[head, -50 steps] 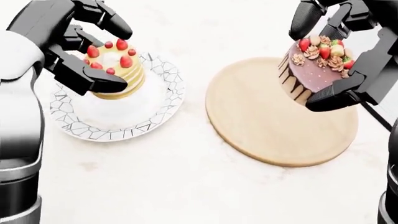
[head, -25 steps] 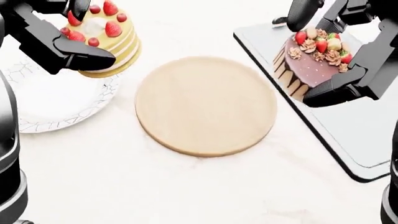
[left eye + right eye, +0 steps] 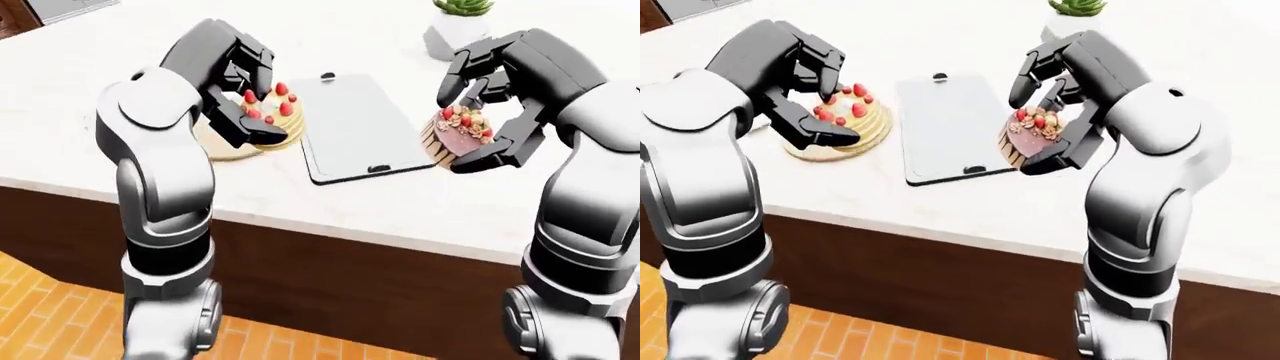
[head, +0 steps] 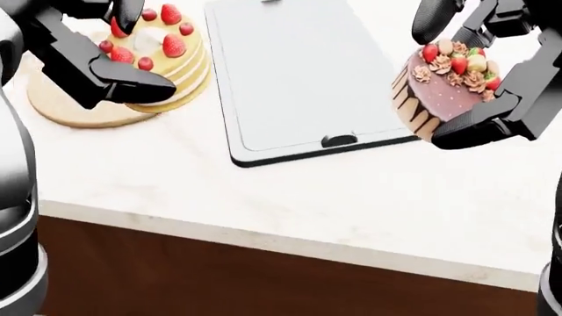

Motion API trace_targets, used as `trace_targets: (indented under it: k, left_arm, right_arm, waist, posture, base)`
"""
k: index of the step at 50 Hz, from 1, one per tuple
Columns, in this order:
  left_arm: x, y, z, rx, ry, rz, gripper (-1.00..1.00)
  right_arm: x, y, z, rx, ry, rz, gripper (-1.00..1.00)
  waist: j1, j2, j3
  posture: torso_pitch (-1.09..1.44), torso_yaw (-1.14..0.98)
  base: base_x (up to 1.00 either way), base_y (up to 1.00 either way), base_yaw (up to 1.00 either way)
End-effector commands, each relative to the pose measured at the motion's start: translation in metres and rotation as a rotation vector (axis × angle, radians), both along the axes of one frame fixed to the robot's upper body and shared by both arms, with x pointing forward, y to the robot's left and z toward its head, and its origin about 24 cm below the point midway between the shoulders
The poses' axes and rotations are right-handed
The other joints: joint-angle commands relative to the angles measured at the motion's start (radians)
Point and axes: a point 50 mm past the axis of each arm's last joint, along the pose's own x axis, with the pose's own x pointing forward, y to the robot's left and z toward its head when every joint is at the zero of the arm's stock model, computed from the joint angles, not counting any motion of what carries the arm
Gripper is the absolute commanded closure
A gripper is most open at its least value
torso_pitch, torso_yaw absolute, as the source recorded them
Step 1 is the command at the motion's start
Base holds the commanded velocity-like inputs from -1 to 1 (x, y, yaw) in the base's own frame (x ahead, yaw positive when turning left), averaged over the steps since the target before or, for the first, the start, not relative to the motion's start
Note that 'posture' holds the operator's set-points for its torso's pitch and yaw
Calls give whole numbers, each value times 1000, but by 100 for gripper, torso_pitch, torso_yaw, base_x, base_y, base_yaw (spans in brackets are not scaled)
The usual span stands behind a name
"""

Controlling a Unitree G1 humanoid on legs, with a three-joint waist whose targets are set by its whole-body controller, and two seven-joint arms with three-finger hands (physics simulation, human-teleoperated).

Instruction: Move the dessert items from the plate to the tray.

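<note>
1. The left hand (image 4: 105, 62) has its fingers closed around the yellow cake (image 4: 163, 56), holding it up just left of the tray (image 4: 298, 72).
2. That cake sits nearly level, its strawberry top facing up and tipped a little.
3. The right hand (image 4: 492, 72) has its fingers wrapped around the chocolate cake (image 4: 439, 92), just right of the tray.
4. This cake is tilted, its top facing up and away from the tray.
5. Both arms are bent, hands raised over the white counter (image 4: 290, 197).
6. The tray's long side runs away from the robot.
7. A round wooden board (image 4: 70, 108) lies left of the tray, under the yellow cake.
</note>
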Motion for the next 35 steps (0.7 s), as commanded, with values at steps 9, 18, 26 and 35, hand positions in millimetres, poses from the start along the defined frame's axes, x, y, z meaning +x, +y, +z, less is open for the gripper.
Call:
trace_targets:
  k: [9, 18, 26, 35]
  left_arm:
    - [-6, 1, 12, 7, -81, 6, 100]
    - [-6, 2, 11, 7, -80, 3, 100]
    - [-6, 1, 13, 8, -83, -2, 100]
    - [-6, 0, 14, 11, -86, -8, 100]
  right_arm:
    - [-9, -2, 18, -32, -126, -16, 98]
    - [-10, -2, 16, -36, -123, -13, 98]
    - [-10, -1, 17, -28, -126, -11, 97]
    - [-8, -2, 17, -27, -128, -21, 98]
  waist:
    - [0, -38, -39]
    - [-39, 36, -8]
    - [-22, -43, 23]
    - [10, -9, -54]
  posture:
    - [0, 0]
    - [0, 0]
    - [0, 0]
    - [0, 0]
  base:
    - [8, 57, 0]
    - [8, 38, 0]
    - [21, 30, 0]
    - [5, 0, 0]
